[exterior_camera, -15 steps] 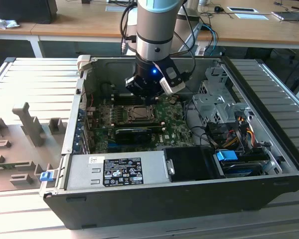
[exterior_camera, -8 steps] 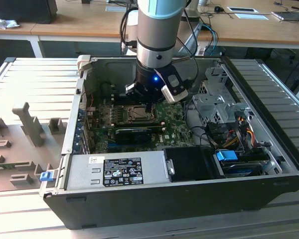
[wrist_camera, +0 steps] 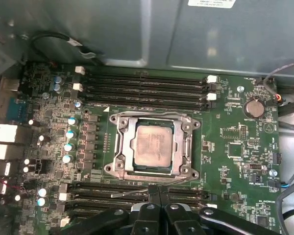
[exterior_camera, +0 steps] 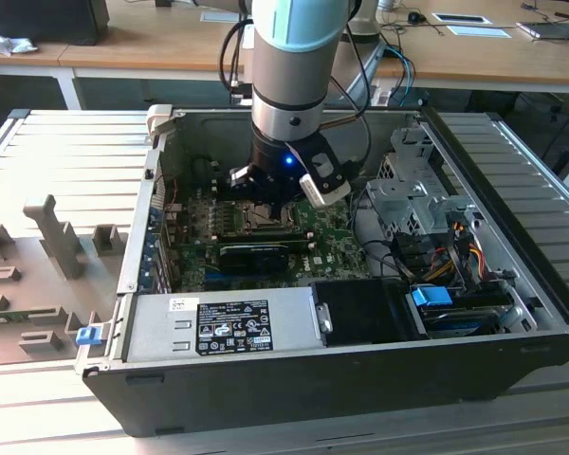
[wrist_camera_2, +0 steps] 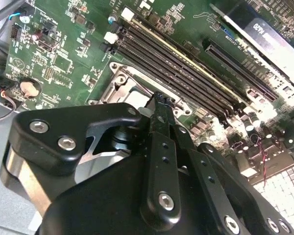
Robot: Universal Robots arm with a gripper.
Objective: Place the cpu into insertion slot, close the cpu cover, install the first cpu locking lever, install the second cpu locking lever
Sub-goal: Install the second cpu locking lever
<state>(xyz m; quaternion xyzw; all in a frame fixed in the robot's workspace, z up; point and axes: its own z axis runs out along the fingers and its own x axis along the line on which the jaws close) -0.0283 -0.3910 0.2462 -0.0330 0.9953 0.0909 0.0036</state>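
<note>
Black gripper (wrist_camera: 159, 198), jaws clenched together on nothing, poised beside the socket edge near a thin wire locking lever (wrist_camera: 132, 192); dull silver-grey square cpu (wrist_camera: 153, 147) seated under the grey metal cpu cover (wrist_camera: 121, 147); risk: a misjudged push slipping off the lever onto the green motherboard (wrist_camera: 235, 147).

Printed text and labels visible

Silver-and-pale-blue arm (exterior_camera: 294, 57), black screwed fingers (wrist_camera_2: 159, 161)

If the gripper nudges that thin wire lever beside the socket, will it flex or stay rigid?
The lever looks like a slim bare metal rod, so it probably springs. Smooth and narrow, it may slip off the gripper. It lies low beside the cover, so catching it seems awkward.
</note>
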